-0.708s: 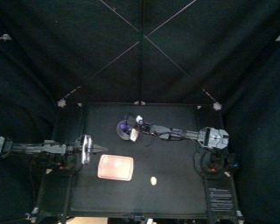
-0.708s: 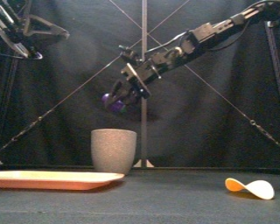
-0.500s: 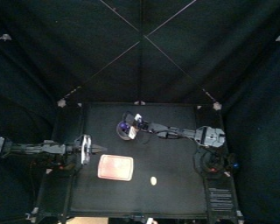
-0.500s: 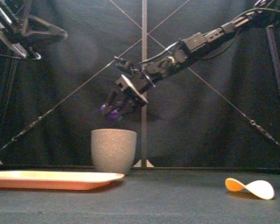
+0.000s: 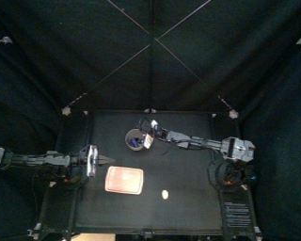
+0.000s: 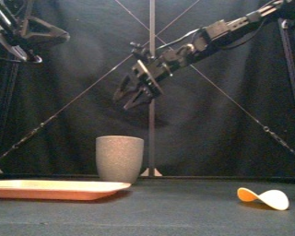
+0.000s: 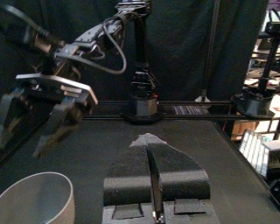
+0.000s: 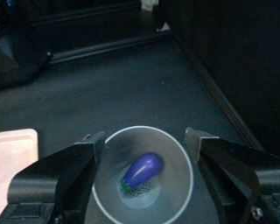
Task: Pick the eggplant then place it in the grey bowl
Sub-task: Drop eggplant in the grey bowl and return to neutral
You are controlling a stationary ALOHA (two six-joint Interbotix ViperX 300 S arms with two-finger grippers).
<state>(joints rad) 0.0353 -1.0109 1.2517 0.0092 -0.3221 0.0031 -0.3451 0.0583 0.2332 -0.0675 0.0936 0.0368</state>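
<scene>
Right pincer [image 6: 137, 88]: jaws spread wide, holding nothing; hanging in the air, tips angled downward

Small purple toy eggplant [image 8: 143, 169]: straight below the right pincer; lying on the bottom inside the cup; clear of both jaws

Tall grey speckled cup [image 6: 119, 157]: upright on the black tabletop [image 6: 175, 214]; directly under the right pincer, apart from its tips

Flat pink tray [image 6: 58, 189]: down on the tabletop, in front of the right pincer and the cup

Small orange-yellow curved toy [image 6: 262, 196]: on the tabletop, in front of the right pincer and a little to its right; well apart from the cup

Left pincer [image 7: 150, 144]: jaws pressed together, gripping nothing; at the left side, apart from the cup
</scene>
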